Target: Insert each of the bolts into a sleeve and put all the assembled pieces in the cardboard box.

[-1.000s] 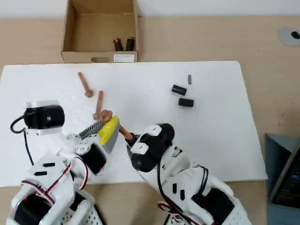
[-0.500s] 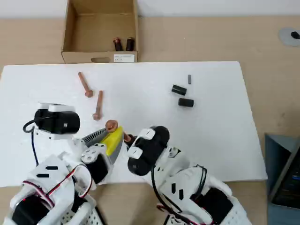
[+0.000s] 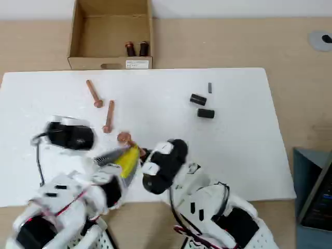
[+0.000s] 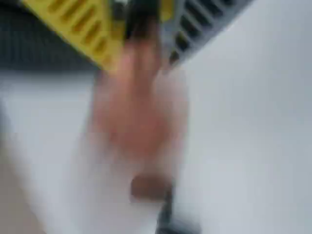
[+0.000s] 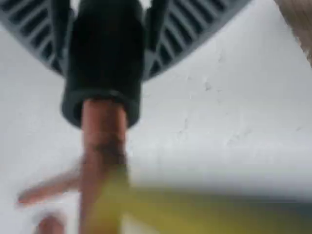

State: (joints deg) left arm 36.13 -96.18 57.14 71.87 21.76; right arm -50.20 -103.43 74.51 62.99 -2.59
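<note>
- Left hand (image 4: 141, 24) clamped on bolt (image 5: 101, 131)
- Right hand (image 5: 106, 44) clamped on sleeve (image 5: 102, 83)
- Bolt tip just inside sleeve bore, above bench (image 3: 233, 155)
- Judged: both light, rigid, smooth; liable to slip or jam if tilted
- You: grip shank near head, sleeve across body, axes aligned

White label (image 3: 137, 64) on cardboard box (image 3: 93, 63) front, print too small to read

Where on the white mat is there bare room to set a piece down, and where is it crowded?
Free: the mat right of the two sleeves; also the strip between them and the loose bolts. Crowded: the near edge, where left gripper and right gripper meet at a bolt.
</note>
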